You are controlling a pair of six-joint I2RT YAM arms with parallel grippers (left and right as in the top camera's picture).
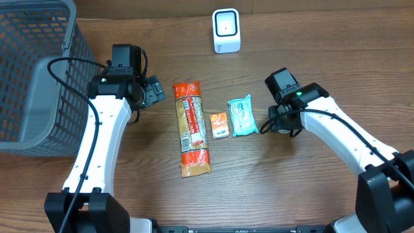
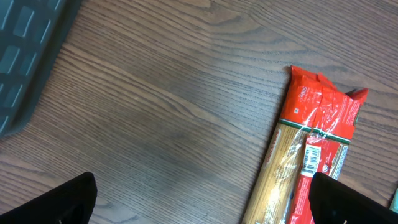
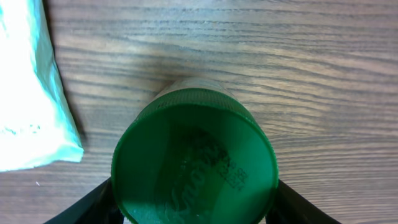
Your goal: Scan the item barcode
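Basket (image 1: 32, 71) of grey mesh stood at the nine o'clock edge of the table (image 1: 310, 39), its wall close behind my left arm. Just toward three o'clock from it hung my left pincer (image 1: 154, 90), spread wide with nothing between the jaws. Its own camera caught the two dark fingertips (image 2: 62, 199) low in the corners, wood, the pasta packet and a corner of the basket.

At three o'clock of that pincer lay the pasta packet (image 1: 192, 129), long and orange-red, running from twelve to six o'clock. Its white barcode label (image 2: 314, 158) faced up. A small orange sachet (image 1: 220, 124) lay just beside the pasta at its three o'clock side. A teal pack (image 1: 242, 115) lay next, close to the sachet but apart from it. The white scanner (image 1: 226, 30) stood well apart from all of them, at twelve o'clock near the far edge of the table.

At three o'clock of the teal pack was my right pincer (image 1: 279, 123), lowered to the table. From overhead it hid what was beneath it. Its own camera showed a green-lidded jar (image 3: 194, 162) standing upright on the wood, with the teal pack at the jar's nine o'clock, near but not touching. My fingers (image 3: 84, 205) sat hard against both sides of the lid, so I seemed to be pinching the jar, though the contact lay at the very bottom edge of that view.
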